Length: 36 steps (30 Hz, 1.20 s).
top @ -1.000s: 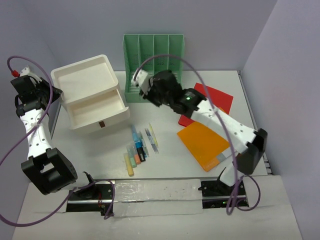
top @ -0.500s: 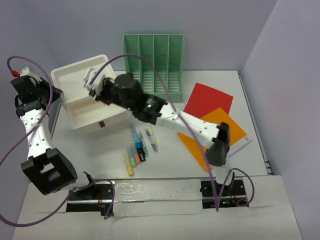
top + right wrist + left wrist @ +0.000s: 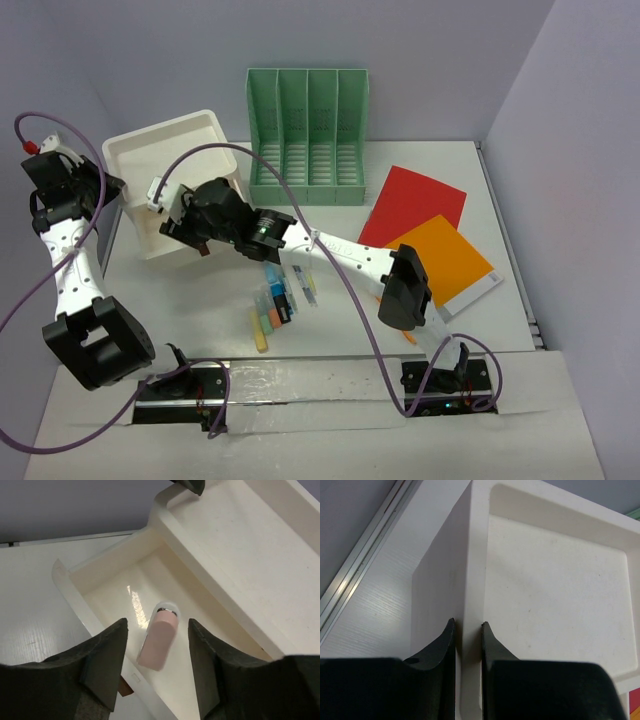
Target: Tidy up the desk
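The white desk (image 3: 200, 300) carries a white drawer box (image 3: 165, 150). My left gripper (image 3: 100, 190) is at the box's left side. In the left wrist view the gripper (image 3: 467, 626) is shut on the box's thin left rim wall (image 3: 470, 555). My right gripper (image 3: 185, 222) reaches across over the box's open drawer. In the right wrist view the gripper (image 3: 157, 624) is open. A small pink stapler-like thing (image 3: 158, 641) sits between the fingers, touching neither, inside the drawer (image 3: 110, 595). It looks slightly blurred.
A green slotted file holder (image 3: 308, 130) stands at the back. A red folder (image 3: 420, 200) and an orange folder (image 3: 450, 260) lie at the right. Several markers and pens (image 3: 280, 295) lie near the front middle, under the right arm.
My right arm has swung left from the file holder to over the open drawer, and the pink thing now sits free between its open fingers. The left arm has not moved.
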Tool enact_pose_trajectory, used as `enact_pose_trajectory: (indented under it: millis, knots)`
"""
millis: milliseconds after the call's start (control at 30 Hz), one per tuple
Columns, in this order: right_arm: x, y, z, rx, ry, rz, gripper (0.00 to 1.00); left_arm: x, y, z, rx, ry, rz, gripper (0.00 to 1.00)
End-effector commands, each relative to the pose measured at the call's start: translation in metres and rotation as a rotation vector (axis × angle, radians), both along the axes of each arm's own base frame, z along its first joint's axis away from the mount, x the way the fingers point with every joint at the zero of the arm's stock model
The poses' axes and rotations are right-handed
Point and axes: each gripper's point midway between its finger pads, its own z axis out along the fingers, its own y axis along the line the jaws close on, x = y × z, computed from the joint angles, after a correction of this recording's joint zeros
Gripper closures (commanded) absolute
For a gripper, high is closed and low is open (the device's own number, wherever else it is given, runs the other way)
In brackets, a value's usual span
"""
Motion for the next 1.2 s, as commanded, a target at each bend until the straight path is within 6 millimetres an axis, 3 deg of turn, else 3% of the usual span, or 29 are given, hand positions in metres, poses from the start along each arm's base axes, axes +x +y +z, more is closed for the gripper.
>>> enact_pose_trajectory:
  millis: [0,167,233,300,367,467,500,533,567,600,667,700,800,933,1067,1167]
  knots:
    - [0.01,0.003,0.032,0.092,-0.023,-0.061,0.39,-0.004,-0.017,0.016,-0.083,-0.052,-0.042,0.95]
    - [0.021,0.001,0.042,0.104,-0.035,-0.112,0.37,-0.003,-0.017,0.014,-0.086,-0.048,-0.043,0.95]
    - [0.019,-0.005,0.055,0.132,-0.026,-0.132,0.37,-0.003,-0.017,0.014,-0.083,-0.05,-0.043,0.95]
    - [0.012,-0.014,0.074,0.164,-0.029,-0.138,0.38,-0.004,-0.018,0.013,-0.083,-0.049,-0.044,0.95]
    - [-0.006,-0.031,0.107,0.222,-0.041,-0.173,0.38,-0.003,-0.016,0.012,-0.082,-0.046,-0.042,0.95]
    - [-0.033,-0.059,0.131,0.316,0.025,-0.268,0.38,-0.004,-0.016,0.012,-0.082,-0.046,-0.041,0.95]
    - [-0.043,-0.064,0.113,0.337,0.11,-0.316,0.39,-0.004,-0.017,0.012,-0.084,-0.047,-0.043,0.95]
    - [-0.054,-0.074,0.113,0.392,0.194,-0.335,0.41,-0.004,-0.017,0.013,-0.083,-0.05,-0.041,0.95]
    - [-0.064,-0.078,0.083,0.401,0.309,-0.353,0.44,-0.003,-0.017,0.014,-0.081,-0.055,-0.043,0.95]
    - [-0.073,-0.084,0.077,0.449,0.381,-0.358,0.46,-0.003,-0.017,0.014,-0.082,-0.055,-0.042,0.95]
    - [-0.081,-0.089,0.035,0.481,0.518,-0.417,0.48,-0.004,-0.017,0.015,-0.08,-0.053,-0.042,0.95]
    - [-0.083,-0.091,0.028,0.508,0.56,-0.444,0.48,-0.004,-0.017,0.015,-0.078,-0.051,-0.043,0.96]
    - [-0.082,-0.085,0.006,0.526,0.634,-0.482,0.48,-0.004,-0.016,0.014,-0.072,-0.048,-0.04,0.95]
    - [-0.074,-0.062,-0.003,0.525,0.692,-0.466,0.48,-0.004,-0.014,0.011,-0.071,-0.038,-0.033,0.96]
    - [-0.053,-0.052,-0.028,0.522,0.704,-0.529,0.5,-0.003,-0.013,0.01,-0.069,-0.034,-0.032,0.96]
    - [-0.036,-0.045,-0.032,0.545,0.697,-0.545,0.51,-0.003,-0.014,0.01,-0.067,-0.036,-0.04,0.96]
